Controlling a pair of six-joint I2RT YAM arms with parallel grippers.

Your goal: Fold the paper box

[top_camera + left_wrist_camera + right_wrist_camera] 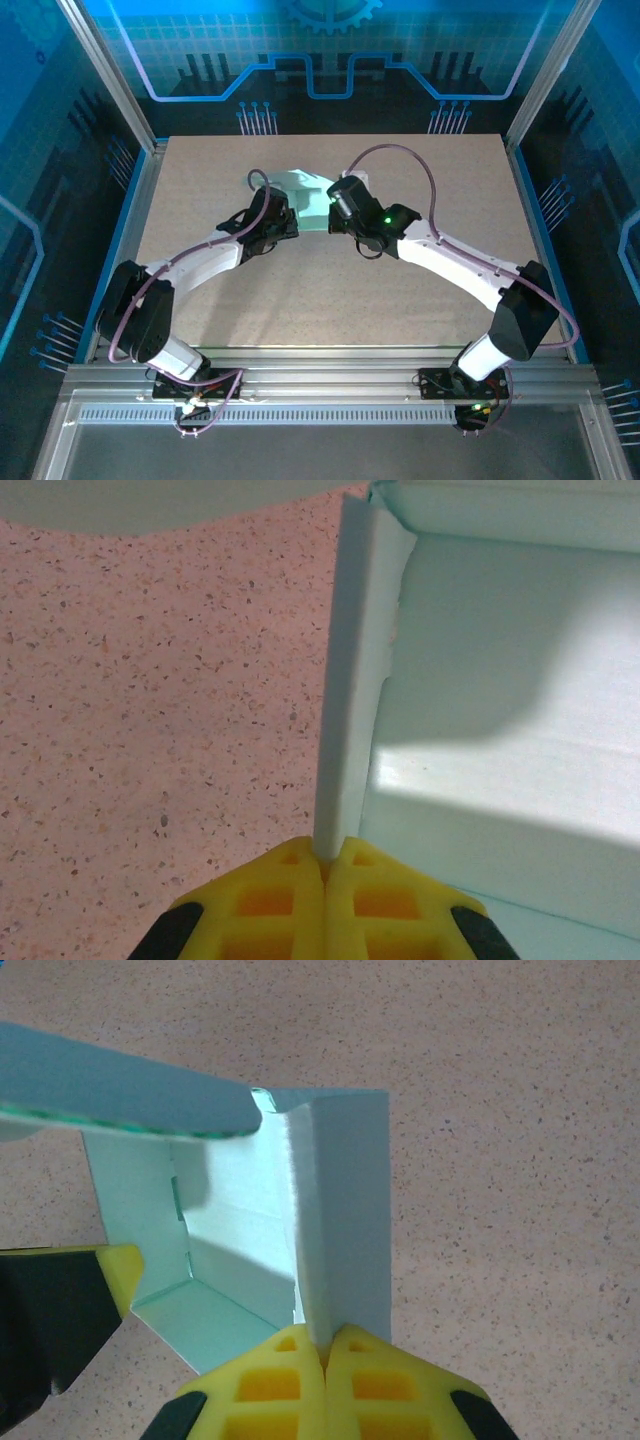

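Observation:
The paper box (306, 196), pale mint-blue thin card, is half-formed in the middle of the table, between the two arms. In the left wrist view my left gripper (328, 858) is shut on the edge of an upright side wall of the paper box (500, 700), whose open inside lies to the right. In the right wrist view my right gripper (322, 1341) is shut on the opposite upright wall of the paper box (340, 1210). A raised flap (120, 1095) hangs over the inside. The left gripper's yellow fingertip (118, 1272) shows at the box's far side.
The speckled beige tabletop (330, 290) spreads round the box on every side. Aluminium frame posts and blue patterned panels border it. A metal rail (330, 385) runs along the near edge by the arm bases.

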